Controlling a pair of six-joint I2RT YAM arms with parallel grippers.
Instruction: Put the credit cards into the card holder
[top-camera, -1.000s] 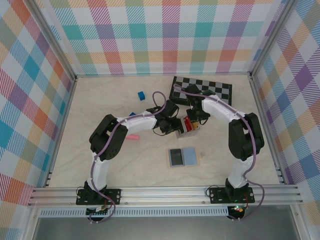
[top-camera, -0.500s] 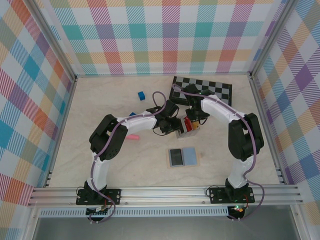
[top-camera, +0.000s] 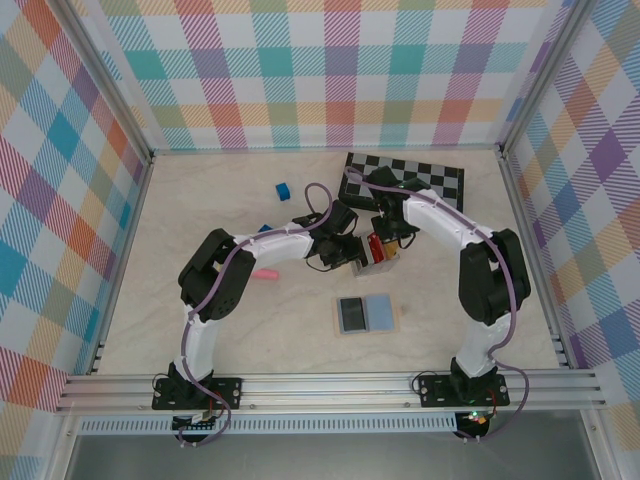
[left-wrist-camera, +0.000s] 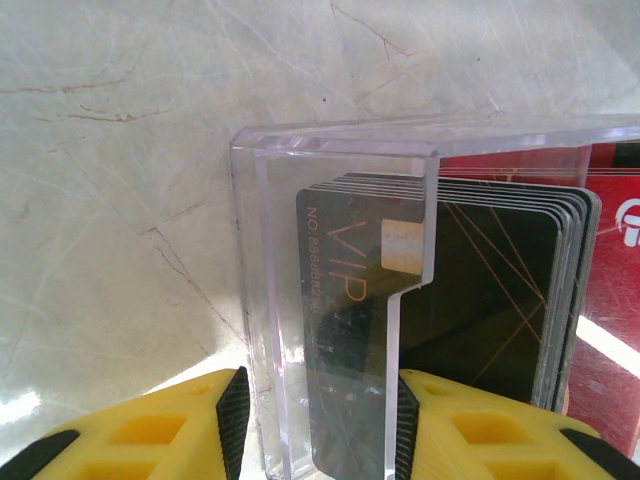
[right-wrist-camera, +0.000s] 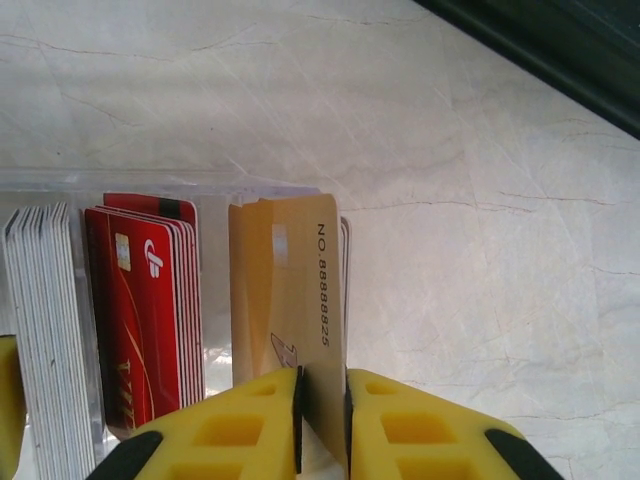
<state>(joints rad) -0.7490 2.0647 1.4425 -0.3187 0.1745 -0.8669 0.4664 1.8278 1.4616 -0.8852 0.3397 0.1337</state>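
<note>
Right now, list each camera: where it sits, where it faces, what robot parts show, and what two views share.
Top external: above and behind the bases, looking down on the table; both arms, left claw, right claw.
Left wrist: on the left wrist, facing along its yellow fingers at the clear case they grip.
Right wrist: on the right wrist, facing past its fingers pinching a gold card.
Shared: both wrist views show the red cards in that case.
</note>
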